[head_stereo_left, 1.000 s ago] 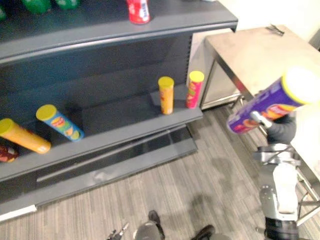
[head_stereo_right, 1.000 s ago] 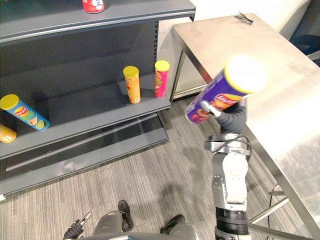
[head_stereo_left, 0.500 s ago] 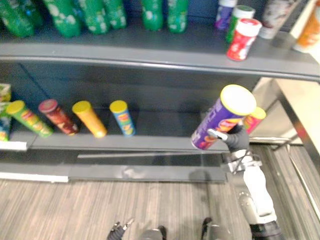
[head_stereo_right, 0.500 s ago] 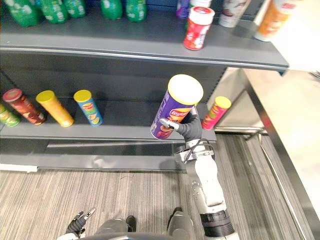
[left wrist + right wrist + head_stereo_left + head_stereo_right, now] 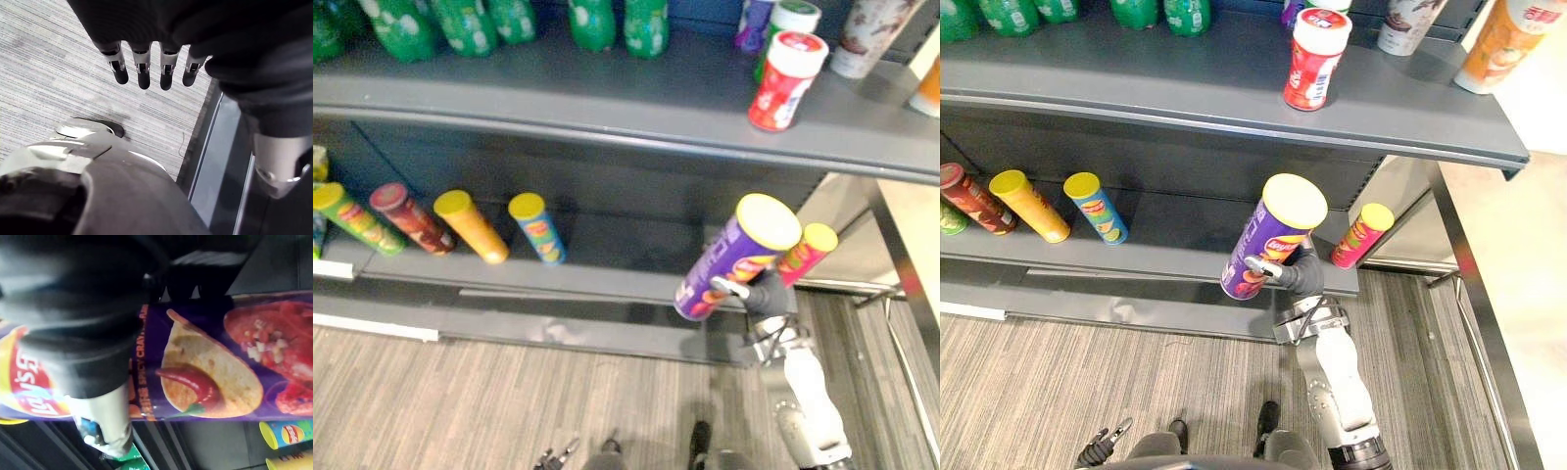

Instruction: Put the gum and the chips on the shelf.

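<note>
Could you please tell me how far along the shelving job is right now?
Done: I cannot tell whether the gum already stands among the containers on the upper shelf. In hand: the right robot hand grips the purple chips can, tilted, in front of the lower shelf, not yet set down. Left: stand the can on that shelf and release it. The left robot hand hangs open, holding nothing.

1. A shop: a grey metal shelf unit (image 5: 1185, 98) stands behind the fingers (image 5: 1261, 265) of the right hand (image 5: 1301, 277).
2. Green bottles (image 5: 592, 20) and canisters (image 5: 1316, 59) stand above those fingers, chip tubes (image 5: 1030, 206) left of them.
</note>
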Robot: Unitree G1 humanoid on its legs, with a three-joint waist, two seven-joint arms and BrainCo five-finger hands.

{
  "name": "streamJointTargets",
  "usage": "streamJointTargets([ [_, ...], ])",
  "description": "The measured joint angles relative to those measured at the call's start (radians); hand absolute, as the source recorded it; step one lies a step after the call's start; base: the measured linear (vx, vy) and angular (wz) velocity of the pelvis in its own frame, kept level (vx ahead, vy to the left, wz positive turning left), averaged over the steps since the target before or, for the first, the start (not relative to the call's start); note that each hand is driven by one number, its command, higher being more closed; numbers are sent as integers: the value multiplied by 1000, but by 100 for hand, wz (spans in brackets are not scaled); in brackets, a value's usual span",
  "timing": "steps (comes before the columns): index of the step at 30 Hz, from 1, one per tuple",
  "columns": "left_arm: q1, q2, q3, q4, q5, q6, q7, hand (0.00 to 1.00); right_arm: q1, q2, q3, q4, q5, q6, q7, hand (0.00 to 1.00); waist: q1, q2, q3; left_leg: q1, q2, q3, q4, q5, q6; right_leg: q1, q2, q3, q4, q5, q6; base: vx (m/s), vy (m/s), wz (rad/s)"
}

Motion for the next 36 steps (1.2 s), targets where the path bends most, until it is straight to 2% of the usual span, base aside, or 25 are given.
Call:
streamJointTargets([
  [5,-21,1,-33,0,21,0,35,0,34,25,35,11,-41,-2,-13,100,1,12,-15,-3,-12,-45,-85,64,-4,15,-14,-78,-24,1,-2,-11,-8,45],
  [11,-54,6,-71,-12,37,-9,79,0,24,26,134,97,-44,-3,-40,100,6,19,-21,-7,-22,-23,-109,79,2,11,-30,-89,-24,8,3,-35,34,8],
  [15,-102,-1,-136,-123,37,-19,103,0,-81,29,179,200,-124,-3,-58,100,11,24,-16,-78,-44,-35,-89,107,7,-56,-59,-105,13,9,6,-39,52,20],
  [18,-132,-21,-196,-244,28,-42,125,0,-223,39,183,304,-170,-2,-114,100,37,43,36,-111,-60,-36,-59,123,12,-90,-88,-122,70,5,2,-98,65,29],
  [20,-159,-28,-233,-309,28,-53,135,0,-338,53,162,373,-235,-2,-161,100,59,60,87,-152,-75,-51,-31,125,17,-127,-116,-131,137,-23,5,-160,37,31],
  [24,-186,-26,-236,-361,-6,-54,145,0,-494,91,108,479,-307,0,-233,100,63,77,159,-216,-79,-39,-8,128,25,-197,-157,-161,232,-51,3,-170,15,39],
  [26,-193,-26,-236,-402,-12,-54,158,0,-567,93,41,533,-340,6,-279,100,89,84,195,-251,-87,-47,4,152,30,-233,-177,-173,275,-62,0,-99,7,28],
  [27,-193,-26,-236,-417,-12,-54,162,0,-591,93,18,548,-353,7,-291,100,92,87,208,-257,-90,-52,4,157,31,-238,-182,-177,283,-65,0,-90,5,26],
  [29,-195,-25,-235,-447,-12,-55,172,0,-661,92,-50,592,-357,11,-328,100,110,95,220,-287,-96,-62,6,168,34,-270,-192,-182,305,-68,-3,-62,-3,21],
  [31,-206,-24,-235,-457,-14,-59,175,0,-770,79,-146,654,-389,16,-374,100,115,112,236,-323,-104,-79,5,187,34,-303,-205,-197,326,-69,-6,-63,-13,24],
  [36,-243,-19,-235,-451,-51,-61,187,0,-936,23,-287,728,-397,21,-475,100,127,133,260,-377,-117,-100,26,204,36,-362,-229,-203,387,-90,-15,-37,-37,16],
])
